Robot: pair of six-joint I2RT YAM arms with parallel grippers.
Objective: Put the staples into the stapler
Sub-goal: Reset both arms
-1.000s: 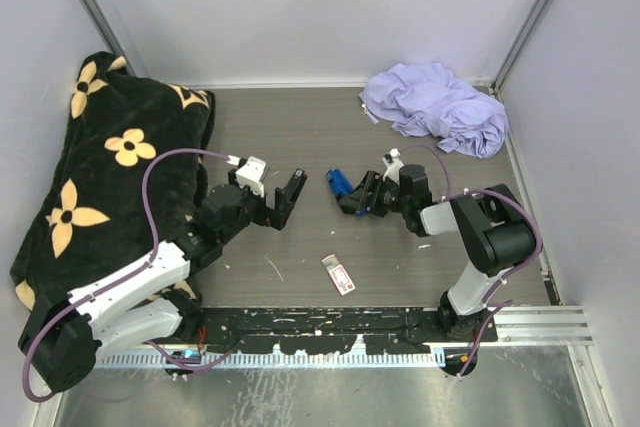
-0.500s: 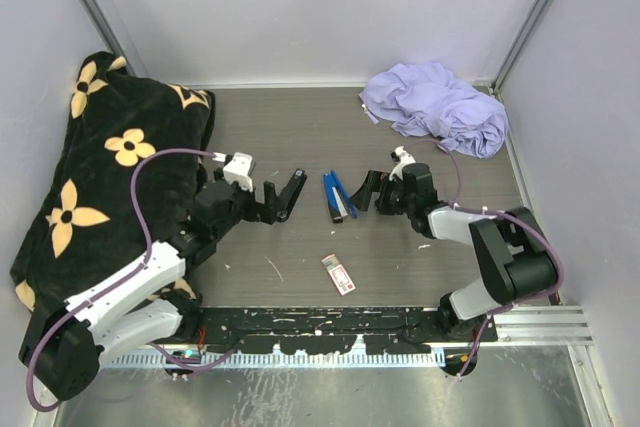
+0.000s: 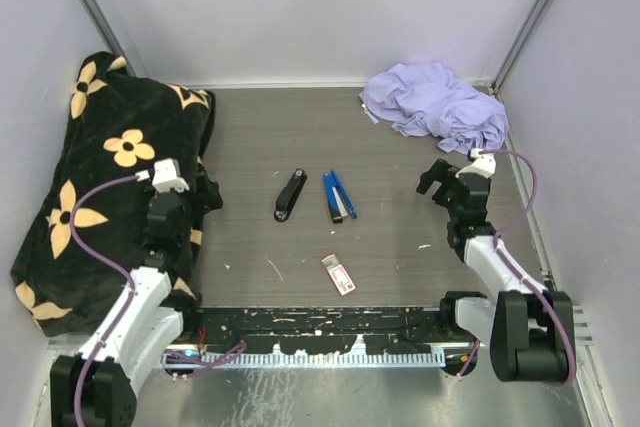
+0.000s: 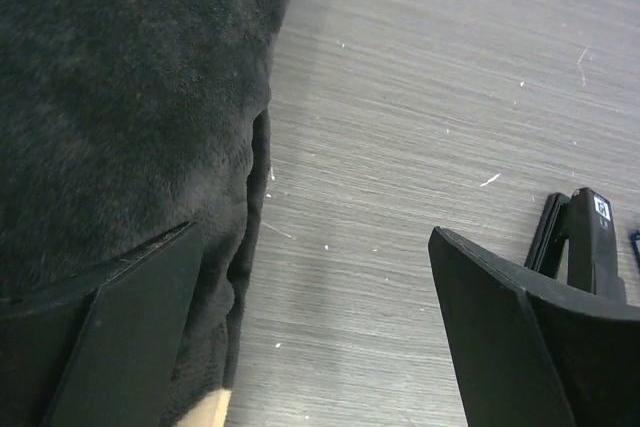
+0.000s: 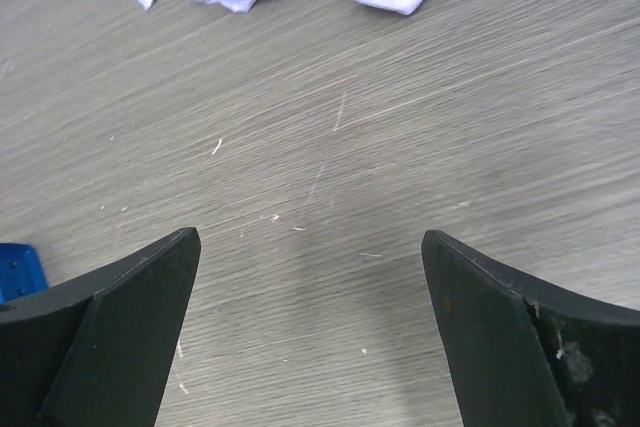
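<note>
Bare grey wood-grain desk [image 3: 260, 127] on every side of the small white-and-red staples box [image 3: 338, 274], nothing touching it. Only a narrow gap between slim black stapler [image 3: 291, 195] and blue stapler [image 3: 338, 196]. Hemmed left by black flower-patterned blanket [image 3: 110, 147], back right by crumpled lavender cloth [image 3: 440, 107].

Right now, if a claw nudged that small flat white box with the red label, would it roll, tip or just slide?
The small flat white box with the red label lies flat on its broad face, so it would probably slide rather than roll or tip. It looks a little shorter than the long black stapler, so it is likely light and easily knocked askew.
</note>
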